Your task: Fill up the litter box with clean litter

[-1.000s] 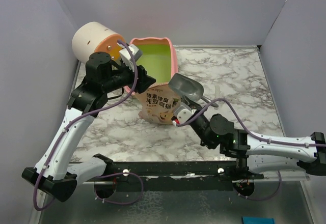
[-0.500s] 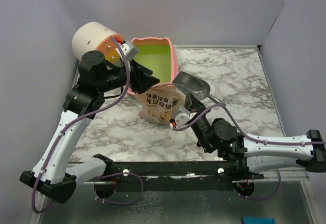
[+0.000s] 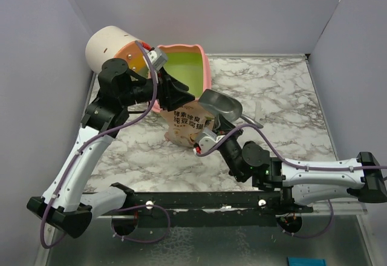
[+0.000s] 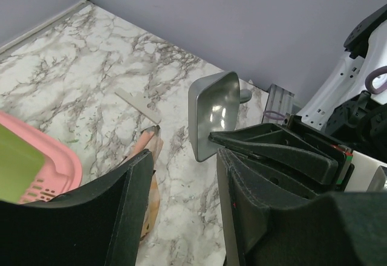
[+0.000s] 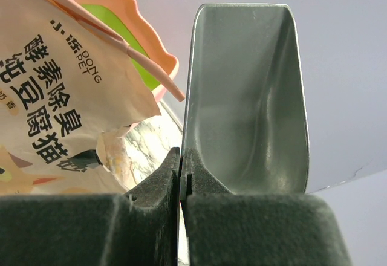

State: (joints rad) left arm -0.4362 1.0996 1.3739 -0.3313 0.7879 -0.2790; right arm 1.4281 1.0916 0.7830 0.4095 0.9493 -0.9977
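Note:
The pink litter box [image 3: 206, 68] with its lime-green inside stands at the back, its floor bare. It also shows in the left wrist view [image 4: 57, 163] and the right wrist view [image 5: 158, 42]. No clean litter shows anywhere. The tan printed pouch [image 3: 187, 124] stands in front of the box. My left gripper [image 3: 181, 97] is open in the air above the pouch. My right gripper [image 3: 225, 118] is shut on the wall of the grey metal scoop [image 5: 248, 97], which is empty and raised just right of the pouch [image 5: 66, 90].
A cream-and-orange cylinder [image 3: 112, 48] lies at the back left, beside the box. A thin pale strip [image 3: 257, 112] lies on the marble table [image 3: 284, 97] right of the scoop. Purple walls close in the back and both sides.
My left gripper has moved slightly right and up above the pouch. My right arm has shifted left, swinging the scoop slightly while still holding it.

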